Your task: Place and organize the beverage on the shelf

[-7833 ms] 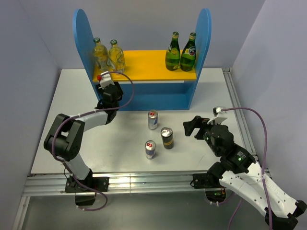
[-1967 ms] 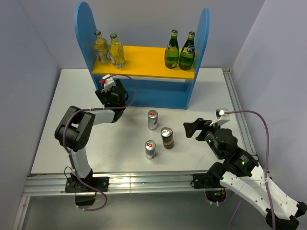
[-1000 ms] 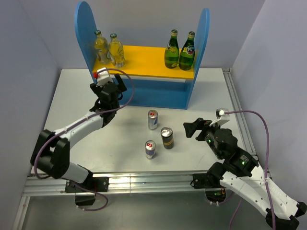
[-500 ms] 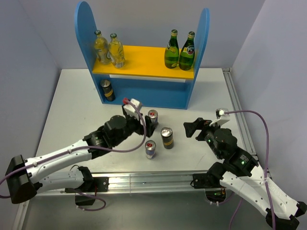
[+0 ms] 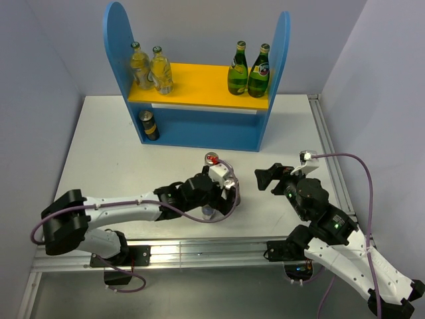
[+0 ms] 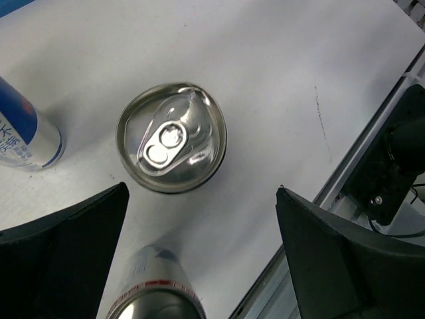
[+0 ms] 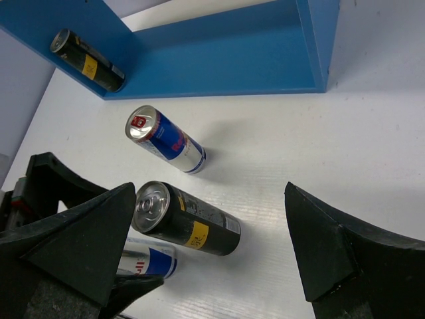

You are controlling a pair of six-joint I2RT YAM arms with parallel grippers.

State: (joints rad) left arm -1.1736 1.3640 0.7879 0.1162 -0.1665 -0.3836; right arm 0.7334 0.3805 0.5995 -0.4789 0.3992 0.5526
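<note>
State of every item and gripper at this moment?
Pale-yellow bottles: upright, upper board, left end.
Green bottles: upright, upper board, right end.
Shelved dark can: upright, lower level, left.
Loose dark can: upright, under left gripper, ungrasped.
Silver cans: upright on table.
Left gripper: open.
Right gripper: open, empty.

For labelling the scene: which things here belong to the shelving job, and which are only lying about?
Job: shelf; two pale-yellow bottles; black-gold can on the lower level; black-gold can on the table; two silver cans.
Lying about: two green bottles; purple cable.
</note>
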